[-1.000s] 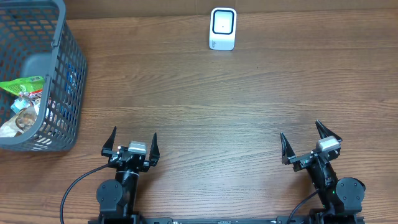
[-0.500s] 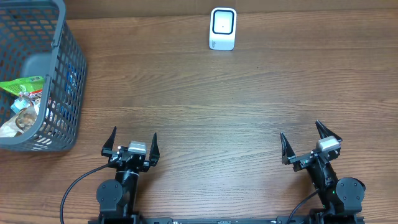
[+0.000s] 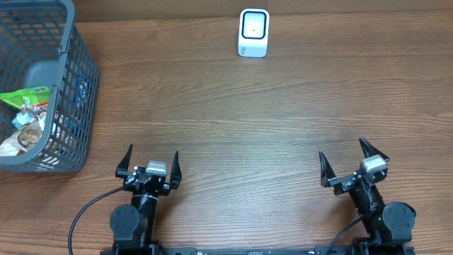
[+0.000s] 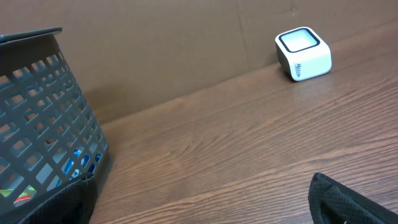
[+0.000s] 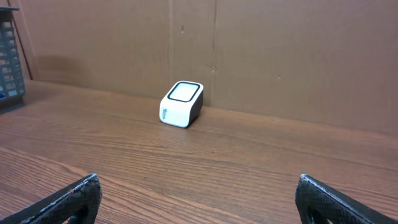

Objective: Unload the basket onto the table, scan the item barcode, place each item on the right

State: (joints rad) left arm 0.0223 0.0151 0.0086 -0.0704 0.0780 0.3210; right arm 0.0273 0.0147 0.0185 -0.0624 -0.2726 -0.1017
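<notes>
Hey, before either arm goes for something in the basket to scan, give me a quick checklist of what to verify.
1. Left gripper open and empty: ok.
2. Right gripper open and empty: ok.
3. Scanner standing unobstructed at the table's far edge: ok.
4. Items present in the basket, green packet visible: ok.
5. Where a barcode sits on any item: cannot tell.

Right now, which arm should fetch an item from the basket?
Left. The basket sits far left, nearer the left hand; the right hand is on the opposite side. Both hands are open and empty.
</notes>
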